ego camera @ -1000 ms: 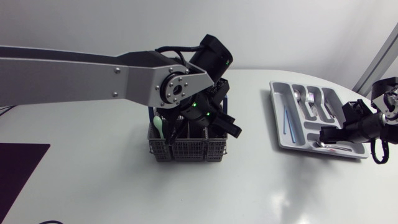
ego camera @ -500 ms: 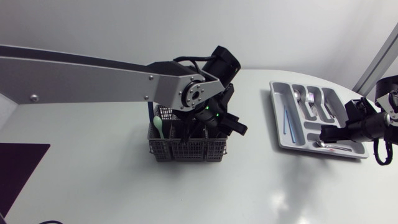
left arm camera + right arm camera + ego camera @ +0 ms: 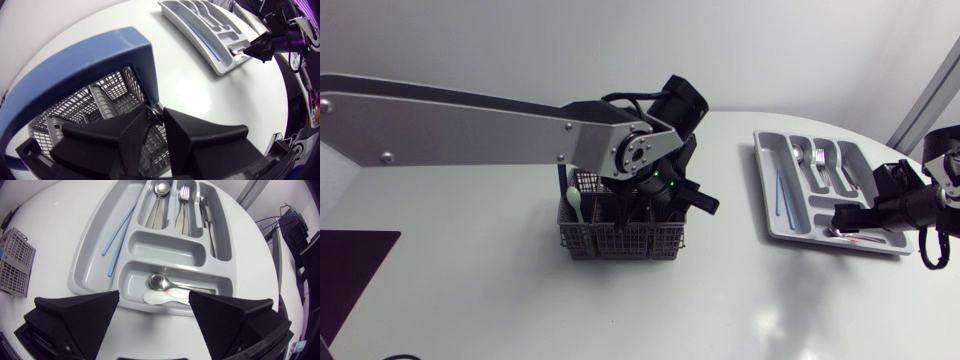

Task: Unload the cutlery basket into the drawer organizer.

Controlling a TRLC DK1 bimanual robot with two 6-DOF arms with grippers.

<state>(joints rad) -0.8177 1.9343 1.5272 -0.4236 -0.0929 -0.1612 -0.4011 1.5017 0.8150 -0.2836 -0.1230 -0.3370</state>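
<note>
Basket (image 3: pixel 620 238) sat mid-tabletop, not yet emptied: green spoon (image 3: pixel 576 203) stood in its left-end cell and dark handles showed in the middle cells. Left gripper (image 3: pixel 157 120) was down inside the basket by its blue handle bar (image 3: pixel 90 55), fingers pressed close on what looked like a metal handle end (image 3: pixel 155 111). Over the last second the left arm slid a little rightward and lower over the basket and then settled, so I judged a pick was being secured, lift-out next. Drawer organizer (image 3: pixel 780 215) lay near the tabletop's right edge, already holding forks (image 3: pixel 185 205), a blue stick (image 3: pixel 119 232), a steel spoon (image 3: pixel 161 282) and a white spoon (image 3: pixel 165 298). Right gripper (image 3: pixel 154 294) hung over the organizer's near end, spread wide and empty, barely moved.
</note>
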